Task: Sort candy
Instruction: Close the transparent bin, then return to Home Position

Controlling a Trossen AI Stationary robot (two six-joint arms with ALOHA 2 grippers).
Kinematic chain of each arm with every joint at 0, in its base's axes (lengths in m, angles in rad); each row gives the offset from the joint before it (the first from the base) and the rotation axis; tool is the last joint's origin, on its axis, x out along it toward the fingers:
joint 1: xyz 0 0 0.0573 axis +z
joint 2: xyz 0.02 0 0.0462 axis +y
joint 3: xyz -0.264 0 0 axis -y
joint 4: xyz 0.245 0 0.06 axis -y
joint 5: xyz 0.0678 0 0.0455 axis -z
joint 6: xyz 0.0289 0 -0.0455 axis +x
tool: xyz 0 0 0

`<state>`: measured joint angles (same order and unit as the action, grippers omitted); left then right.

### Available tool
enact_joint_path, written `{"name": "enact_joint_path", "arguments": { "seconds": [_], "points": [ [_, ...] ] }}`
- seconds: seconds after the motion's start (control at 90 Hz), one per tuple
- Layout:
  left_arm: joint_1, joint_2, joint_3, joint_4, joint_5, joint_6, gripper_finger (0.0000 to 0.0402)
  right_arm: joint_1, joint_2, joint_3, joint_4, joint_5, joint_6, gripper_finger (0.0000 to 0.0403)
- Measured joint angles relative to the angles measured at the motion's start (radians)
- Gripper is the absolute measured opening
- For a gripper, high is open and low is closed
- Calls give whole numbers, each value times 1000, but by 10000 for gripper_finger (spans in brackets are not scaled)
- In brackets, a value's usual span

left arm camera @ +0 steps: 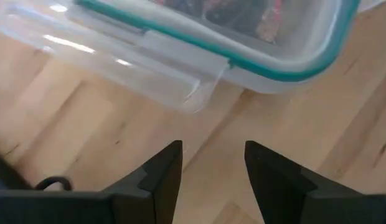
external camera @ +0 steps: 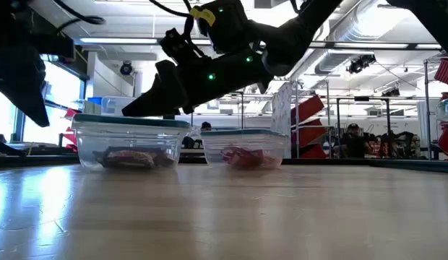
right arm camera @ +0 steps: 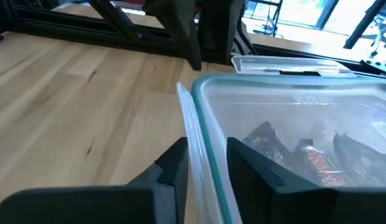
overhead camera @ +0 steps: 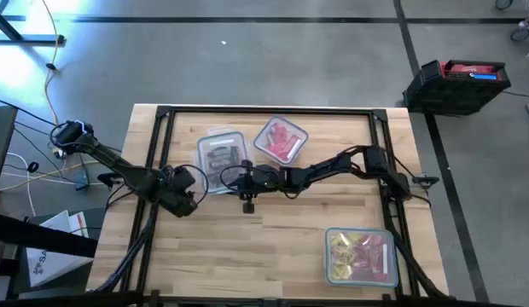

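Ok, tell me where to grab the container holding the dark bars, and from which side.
Probably the teal-edged rim of the container on the side facing the right arm, coming down from above. That edge is thin and stands proud of the table, and the right hand has it between its open fingers.

Bright overhead light; left wrist view blurred.

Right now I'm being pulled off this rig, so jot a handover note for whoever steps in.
Right gripper: fingers straddle the rim of the container of dark bars, one inside, one outside.
Left gripper: open, empty, beside that same container.
Red candy sits in the far container; mixed yellow and pink candy fills the near right container.
Done: some dark and red sorted.
Left: the mixed container.
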<state>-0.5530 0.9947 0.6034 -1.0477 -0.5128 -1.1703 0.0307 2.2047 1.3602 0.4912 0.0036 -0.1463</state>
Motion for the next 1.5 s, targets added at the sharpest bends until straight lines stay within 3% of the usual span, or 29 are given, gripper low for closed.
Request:
{"name": "enact_joint_path", "arguments": {
  "seconds": [0.222,0.356,0.444,0.589,0.667,0.822,0.933,1.222,1.5],
  "points": [
    [-65,-1,72,6,-178,88,158,3,-1,0,38,-59,19,114],
    [-91,-1,98,6,-390,166,158,31,-23,28,0,-64,16,115],
    [-88,-1,98,-9,-507,174,158,41,-75,69,-135,-29,0,115],
    [-62,-1,86,-33,-592,105,158,27,-167,147,-497,171,-63,114],
    [-29,-1,47,-50,-630,43,158,11,-194,183,-688,225,-62,114],
    [83,0,-43,-65,-581,-59,158,-34,-208,214,-923,227,-3,114],
    [139,0,-79,-57,-537,-78,158,-60,-194,189,-964,227,11,114],
    [216,0,-173,27,-393,-54,158,-81,-145,132,-773,123,11,114],
    [231,0,-199,101,-298,72,158,-82,-114,129,-693,149,17,114]
  ]
}}
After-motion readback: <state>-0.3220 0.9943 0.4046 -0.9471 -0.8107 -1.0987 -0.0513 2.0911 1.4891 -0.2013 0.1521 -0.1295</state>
